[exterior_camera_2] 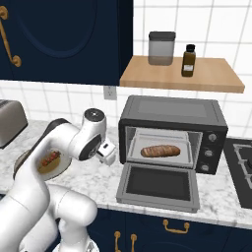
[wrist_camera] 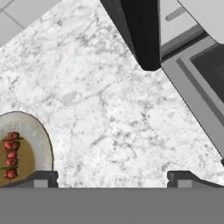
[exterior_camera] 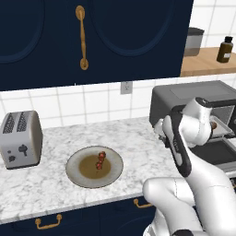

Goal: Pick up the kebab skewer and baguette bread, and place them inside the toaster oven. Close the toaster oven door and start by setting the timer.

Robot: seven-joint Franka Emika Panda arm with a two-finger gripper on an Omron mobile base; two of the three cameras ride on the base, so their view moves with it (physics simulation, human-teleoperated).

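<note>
Wide-open, empty gripper (wrist_camera: 113, 178) hovers over speckled marble counter (wrist_camera: 100, 96); chunky kebab skewer (wrist_camera: 11, 155) on round plate (wrist_camera: 40, 140) at eight o'clock.

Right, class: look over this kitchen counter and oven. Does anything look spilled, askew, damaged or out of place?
Nothing stands out. The baguette bread lies flat on the rack in the toaster oven, the toaster oven door hangs fully open, and the kebab skewer rests on its plate.

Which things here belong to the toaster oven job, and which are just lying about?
Job:
- kebab skewer, on the plate
- baguette bread, already in the toaster oven
- toaster oven door, dropped open
- gripper, jaws open, empty

Lying about:
- silver toaster
- canister and dark bottle on the shelf
</note>
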